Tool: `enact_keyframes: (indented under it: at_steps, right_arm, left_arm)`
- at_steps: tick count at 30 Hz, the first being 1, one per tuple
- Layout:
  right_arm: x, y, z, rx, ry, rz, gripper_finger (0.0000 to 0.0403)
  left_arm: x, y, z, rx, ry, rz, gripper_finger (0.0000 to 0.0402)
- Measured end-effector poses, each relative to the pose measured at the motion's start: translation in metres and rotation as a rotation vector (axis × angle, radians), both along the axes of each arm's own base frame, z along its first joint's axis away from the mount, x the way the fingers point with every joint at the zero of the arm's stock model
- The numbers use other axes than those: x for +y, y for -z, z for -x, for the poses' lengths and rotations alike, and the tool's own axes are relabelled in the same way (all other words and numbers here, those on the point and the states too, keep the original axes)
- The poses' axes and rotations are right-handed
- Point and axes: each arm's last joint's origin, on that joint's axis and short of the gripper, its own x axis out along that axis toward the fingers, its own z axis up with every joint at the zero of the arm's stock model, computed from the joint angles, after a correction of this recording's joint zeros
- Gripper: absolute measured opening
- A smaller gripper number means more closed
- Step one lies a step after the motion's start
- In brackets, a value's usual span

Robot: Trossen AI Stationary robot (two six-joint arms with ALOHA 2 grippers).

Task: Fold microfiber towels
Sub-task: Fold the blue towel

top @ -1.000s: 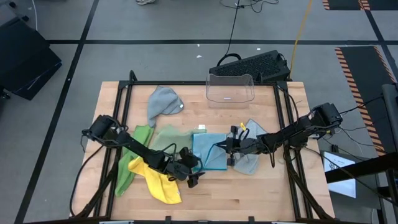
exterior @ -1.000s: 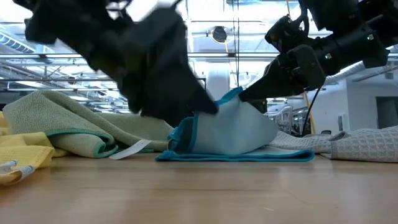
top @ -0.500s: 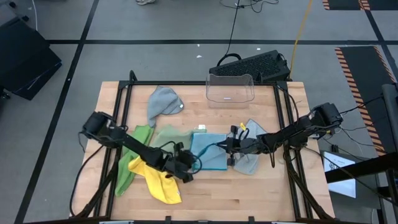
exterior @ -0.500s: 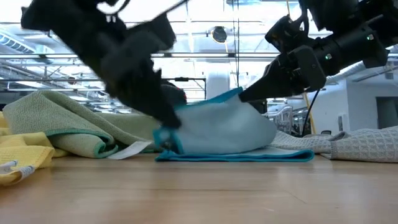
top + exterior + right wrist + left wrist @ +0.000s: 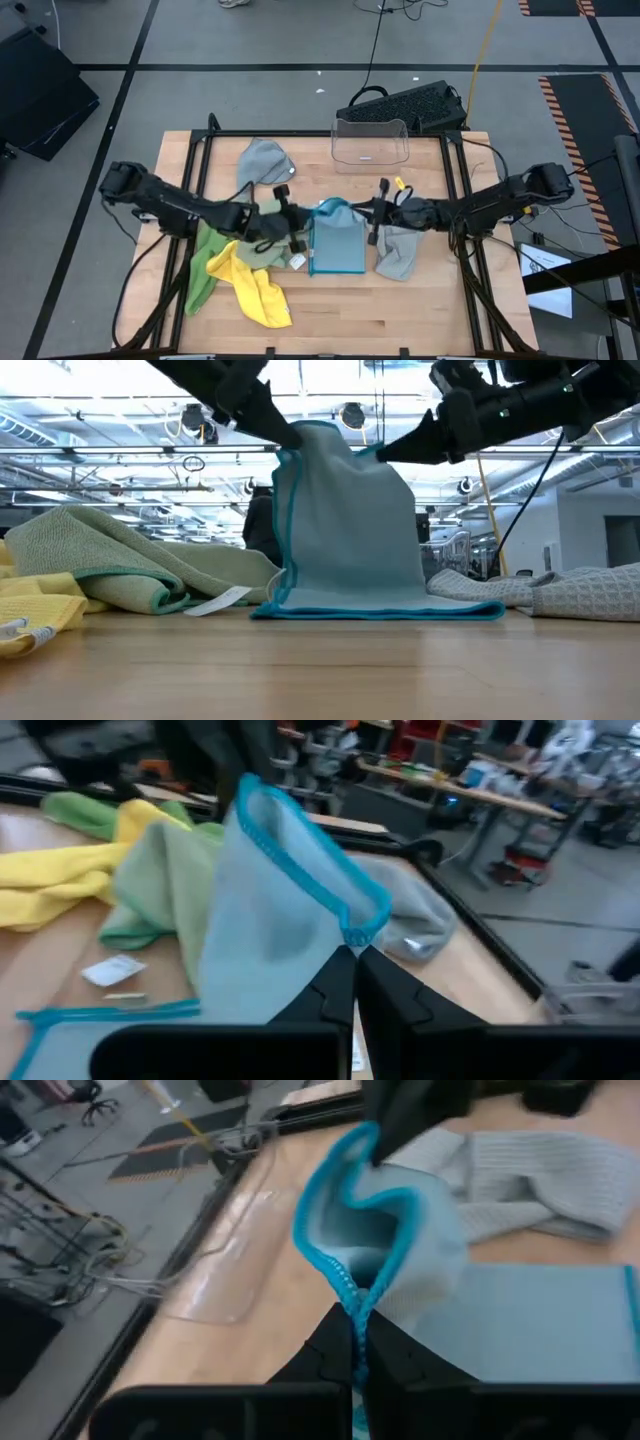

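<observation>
A light blue towel [image 5: 336,245] with a teal hem stands up between my two grippers at mid-table, its lower part [image 5: 380,610] lying on the wood. My left gripper [image 5: 305,215] is shut on its raised edge from the left, and my right gripper [image 5: 365,213] is shut on the same edge from the right. A sage green towel [image 5: 262,228], a bright green towel [image 5: 203,262] and a yellow towel [image 5: 255,288] lie heaped at the left. One grey towel [image 5: 262,160] lies at the far left, another [image 5: 398,252] at the right. My left gripper pinches the towel's teal hem [image 5: 351,1302] between its two fingers at the raised left corner [image 5: 292,432], coming slanting down from the table's left. The cloth hangs below, its lower edge on the table. My right gripper pinches the hemmed corner [image 5: 356,934] at the raised right end [image 5: 378,452] between its two fingers, almost level from the table's right. The cloth hangs from it, sagging a little between the two grips.
A clear plastic bin [image 5: 370,142] stands at the far edge. A black case with a handle lies on the floor beyond it. A white tag [image 5: 297,261] lies by the sage towel. The near strip of the wooden table [image 5: 400,310] is bare.
My left gripper has shut on the blue towel's near left corner, then risen and gone toward the far edge. My right gripper has risen too. The towel's held edge is lifted high, so the cloth now hangs upright with its lower part still on the table.
</observation>
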Motion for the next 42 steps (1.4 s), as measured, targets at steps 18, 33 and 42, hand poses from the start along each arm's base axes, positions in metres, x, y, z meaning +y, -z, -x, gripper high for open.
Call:
enact_keyframes:
  at_steps: [18,33,42]
  right_arm:
    - [0.028,0.050,-0.006,0.238,-0.215,-0.266,0.0004]
    - [0.020,0.040,0.001,0.269,-0.195,-0.240,0.0004]
    - [0.025,0.052,0.003,0.352,-0.224,-0.292,0.0004]
  left_arm:
    - [-0.024,0.050,-0.015,0.195,0.235,0.095,0.0008]
    - [-0.040,0.058,-0.018,0.177,0.315,0.188,0.0005]
    - [-0.042,0.070,-0.025,0.170,0.339,0.210,0.0006]
